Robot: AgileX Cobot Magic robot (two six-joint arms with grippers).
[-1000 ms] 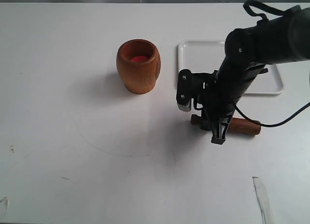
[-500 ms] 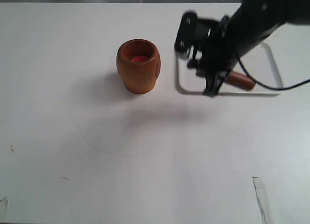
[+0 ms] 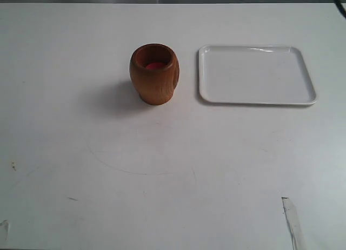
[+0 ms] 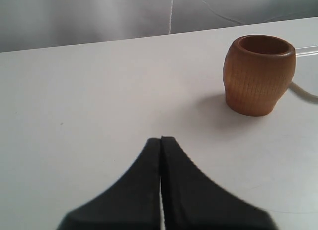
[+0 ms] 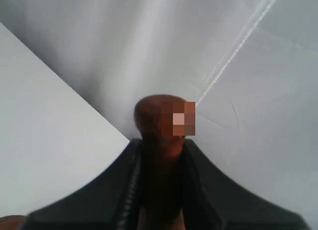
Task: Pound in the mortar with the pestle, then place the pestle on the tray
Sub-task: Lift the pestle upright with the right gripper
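The light brown wooden mortar (image 3: 154,73) stands upright on the white table, reddish inside, with the white tray (image 3: 256,75) bare to its right. Neither arm shows in the exterior view. In the right wrist view my right gripper (image 5: 160,143) is shut on the dark reddish-brown pestle (image 5: 159,121), whose rounded end sticks out past the fingertips, lifted away from the table. My left gripper (image 4: 161,139) is shut with nothing in it, low over the table, some way from the mortar (image 4: 259,73).
The grey backdrop wall (image 5: 149,51) fills most of the right wrist view. A strip of tape (image 3: 292,220) lies near the table's front right edge. Faint pencil-like marks (image 3: 140,171) cross the table's middle.
The right arm lifted the pestle off the table, carried it up over the tray and has now gone out of the exterior view. Mortar and tray have not moved.
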